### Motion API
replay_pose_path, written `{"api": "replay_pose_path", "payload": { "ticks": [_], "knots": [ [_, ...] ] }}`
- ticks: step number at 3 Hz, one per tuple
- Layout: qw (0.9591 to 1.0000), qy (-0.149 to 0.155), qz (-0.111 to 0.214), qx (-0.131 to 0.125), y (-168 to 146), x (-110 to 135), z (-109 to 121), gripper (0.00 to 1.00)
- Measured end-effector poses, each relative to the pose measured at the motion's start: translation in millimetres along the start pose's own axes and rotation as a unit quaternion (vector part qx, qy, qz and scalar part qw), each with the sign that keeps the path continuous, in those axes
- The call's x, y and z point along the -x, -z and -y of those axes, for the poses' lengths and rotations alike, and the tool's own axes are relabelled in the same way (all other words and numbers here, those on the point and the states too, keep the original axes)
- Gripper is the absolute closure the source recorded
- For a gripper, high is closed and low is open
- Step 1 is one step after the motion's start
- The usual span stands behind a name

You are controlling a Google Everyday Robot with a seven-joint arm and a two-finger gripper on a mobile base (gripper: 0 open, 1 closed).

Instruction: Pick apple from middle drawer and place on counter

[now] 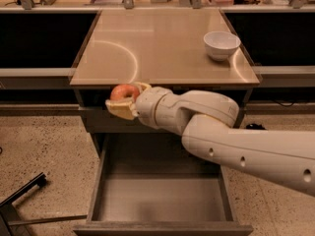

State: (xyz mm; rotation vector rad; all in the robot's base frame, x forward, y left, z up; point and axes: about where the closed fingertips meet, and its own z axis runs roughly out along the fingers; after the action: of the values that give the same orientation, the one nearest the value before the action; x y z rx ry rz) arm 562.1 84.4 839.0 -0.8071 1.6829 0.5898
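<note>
End effector (123, 100) gripping the apple (124, 91); pale fingers (119, 110) clamp it, one beneath, one at its upper right. Apple held in the air just in front of the tan surface (157, 48), about level with its front edge and left of centre, above the open middle drawer (157, 200). Drawer pulled out, flat grey bottom showing. White arm (246, 141) reaches in from the right. White bowl (221, 44) stands on the surface at back right, well apart from the apple.
</note>
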Motion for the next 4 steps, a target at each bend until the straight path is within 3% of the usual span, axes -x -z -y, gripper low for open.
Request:
{"api": "replay_pose_path", "payload": {
  "ticks": [1,2,3,4],
  "knots": [
    [0.9971,0.047,0.05,-0.033,-3.0,74.2,37.8,1.0],
    [0.9916,0.074,0.08,-0.069,-7.4,122.0,76.3,1.0],
    [0.9893,0.087,0.062,-0.099,-26.9,144.6,102.3,1.0],
    [0.9892,0.085,0.039,-0.113,-27.8,138.9,109.3,1.0]
  ]
}}
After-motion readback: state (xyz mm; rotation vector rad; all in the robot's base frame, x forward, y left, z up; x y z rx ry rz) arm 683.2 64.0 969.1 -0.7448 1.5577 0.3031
